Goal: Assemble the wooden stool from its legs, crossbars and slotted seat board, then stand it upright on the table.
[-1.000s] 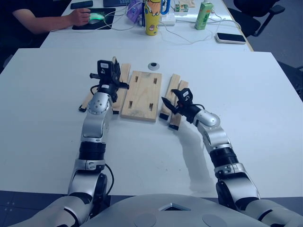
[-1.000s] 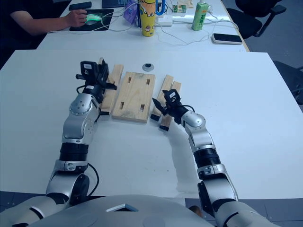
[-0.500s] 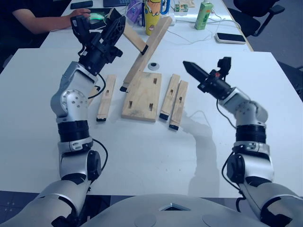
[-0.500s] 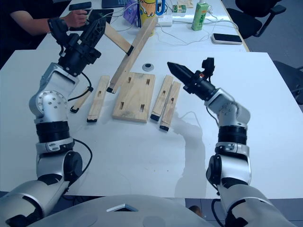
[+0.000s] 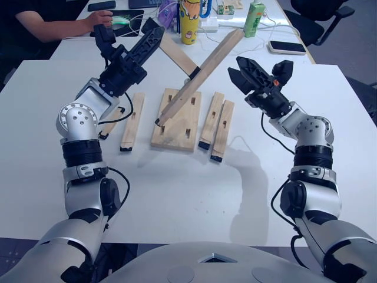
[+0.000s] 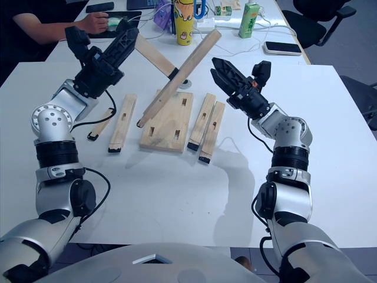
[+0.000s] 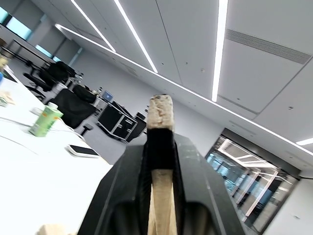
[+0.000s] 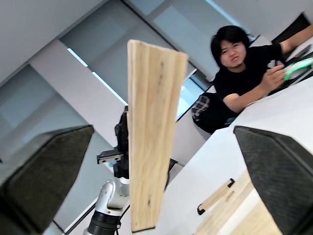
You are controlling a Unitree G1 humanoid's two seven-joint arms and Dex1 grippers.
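Note:
My left gripper (image 5: 152, 40) is raised over the table's back left, shut on a short crossbar (image 5: 177, 56). The crossbar is joined to a long wooden leg (image 5: 197, 76). That leg slants from above the slotted seat board (image 5: 177, 134) up toward the right. The left wrist view has the crossbar (image 7: 161, 191) clamped between the jaws. My right gripper (image 5: 234, 66) is open beside the leg's upper part, not touching it. The leg's end (image 8: 154, 132) stands between its fingers (image 8: 44, 171) farther off. Three more legs (image 5: 132, 121) (image 5: 212, 118) (image 5: 222, 131) and a thin crossbar (image 5: 108, 127) lie flat around the board.
The desk behind holds a yellow cup (image 5: 188, 23), a green carton (image 5: 254, 17) and a phone (image 5: 287, 47). A person's hand (image 5: 100, 20) rests on a mouse at the back left. The near half of the white table (image 5: 177, 194) is bare.
My left gripper lifted the joined leg and crossbar off the table and swung them right. My right gripper rose from the table's legs, moved close to the held leg and opened.

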